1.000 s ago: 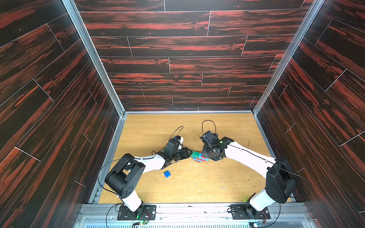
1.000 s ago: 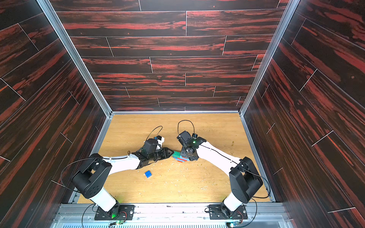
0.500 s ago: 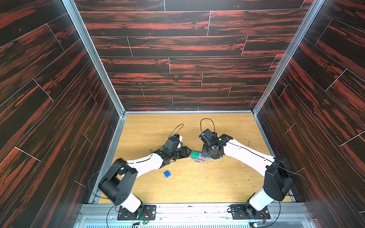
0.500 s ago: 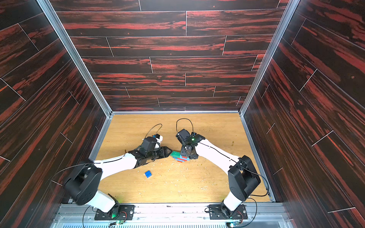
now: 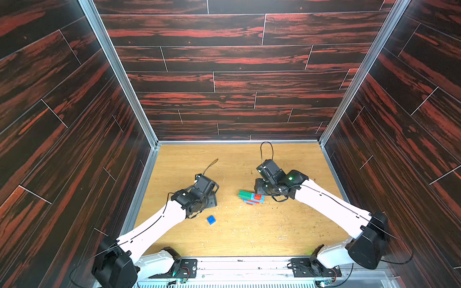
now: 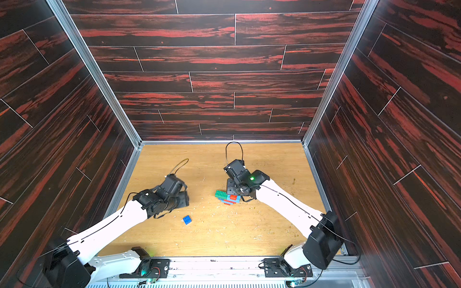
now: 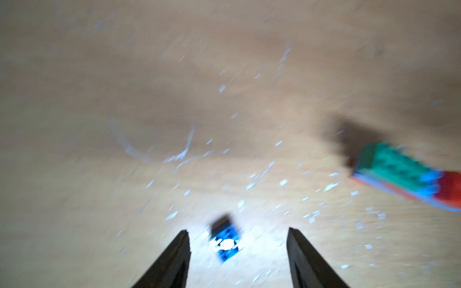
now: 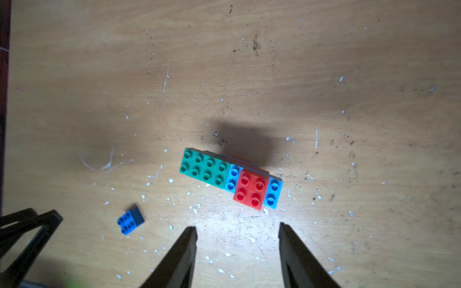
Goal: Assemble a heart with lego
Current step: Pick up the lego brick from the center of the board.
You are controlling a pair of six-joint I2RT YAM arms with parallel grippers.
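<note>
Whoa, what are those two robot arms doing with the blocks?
The robot is building a heart from bricks. It lies part-built on the table, just in front of the right tool, which is open and holds nothing. One small blue brick lies loose, apart from the heart. The left tool is open and empty too, pointed toward that brick.

1. I see a light wooden bench [image 5: 262, 234], scuffed and strewn with pale chips [image 8: 227, 254].
2. The heart [image 5: 251, 197] lies near its middle.
3. One dark-blue square brick [image 5: 211, 220] sits loose, well apart from it.
</note>
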